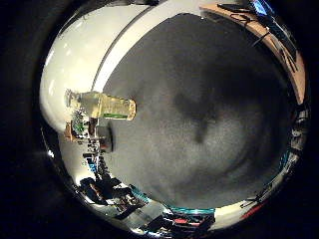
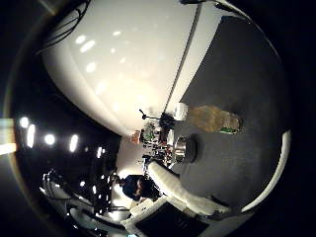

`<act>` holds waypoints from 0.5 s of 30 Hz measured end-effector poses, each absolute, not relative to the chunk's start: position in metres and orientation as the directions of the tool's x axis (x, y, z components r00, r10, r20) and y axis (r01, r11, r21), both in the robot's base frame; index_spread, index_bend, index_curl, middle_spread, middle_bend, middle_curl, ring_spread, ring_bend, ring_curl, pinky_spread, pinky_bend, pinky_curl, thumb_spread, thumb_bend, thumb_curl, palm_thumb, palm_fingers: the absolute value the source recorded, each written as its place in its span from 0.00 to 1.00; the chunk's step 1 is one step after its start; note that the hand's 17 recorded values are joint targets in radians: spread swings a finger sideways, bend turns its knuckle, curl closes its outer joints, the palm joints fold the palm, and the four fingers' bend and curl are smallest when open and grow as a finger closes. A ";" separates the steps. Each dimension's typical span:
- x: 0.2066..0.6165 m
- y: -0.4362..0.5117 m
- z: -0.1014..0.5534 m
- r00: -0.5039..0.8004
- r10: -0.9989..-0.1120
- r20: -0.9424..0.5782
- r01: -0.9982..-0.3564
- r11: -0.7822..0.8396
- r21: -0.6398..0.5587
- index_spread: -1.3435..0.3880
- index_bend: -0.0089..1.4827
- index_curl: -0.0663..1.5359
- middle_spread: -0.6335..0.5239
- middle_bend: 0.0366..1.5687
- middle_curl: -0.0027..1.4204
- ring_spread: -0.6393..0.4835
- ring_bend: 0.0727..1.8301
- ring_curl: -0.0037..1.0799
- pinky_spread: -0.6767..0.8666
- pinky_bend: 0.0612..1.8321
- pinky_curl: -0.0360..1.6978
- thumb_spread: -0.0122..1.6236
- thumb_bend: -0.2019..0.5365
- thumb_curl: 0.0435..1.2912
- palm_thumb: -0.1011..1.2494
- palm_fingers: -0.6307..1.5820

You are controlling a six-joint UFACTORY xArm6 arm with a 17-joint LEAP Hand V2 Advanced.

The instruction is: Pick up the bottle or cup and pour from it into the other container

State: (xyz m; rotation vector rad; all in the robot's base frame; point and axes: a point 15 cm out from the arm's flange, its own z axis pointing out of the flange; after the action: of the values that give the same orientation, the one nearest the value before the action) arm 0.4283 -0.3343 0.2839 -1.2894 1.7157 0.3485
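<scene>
A clear plastic bottle (image 1: 103, 105) with yellowish liquid stands on the dark grey table (image 1: 199, 110), away from the palm. The right thumb side palm view also shows the bottle (image 2: 214, 118), with a dark metal cup (image 2: 183, 149) standing beside it on the table. A white and black finger of my hand (image 2: 184, 197) reaches into that view, stretched out and well short of the cup and the bottle. It touches neither.
The table's far edge (image 1: 267, 38) shows a white rim. Beyond the bottle lie a white wall (image 2: 118, 69) and room clutter with tripods and stands (image 2: 148, 133).
</scene>
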 end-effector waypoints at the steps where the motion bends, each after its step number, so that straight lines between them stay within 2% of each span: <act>1: 0.431 -0.330 0.281 -0.012 -0.598 -0.801 -0.870 0.401 -0.286 0.63 0.11 0.21 0.59 0.15 0.24 0.72 0.16 0.24 0.69 0.35 0.05 0.58 0.23 0.21 0.40 0.32; 15: 0.463 -0.275 0.232 0.008 -0.590 -0.808 -0.905 0.339 -0.256 0.63 0.11 0.21 0.59 0.15 0.24 0.71 0.16 0.24 0.68 0.34 0.05 0.58 0.23 0.21 0.40 0.33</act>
State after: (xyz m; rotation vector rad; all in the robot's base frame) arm 0.4630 -0.2751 0.2317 -1.3532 1.6857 0.4315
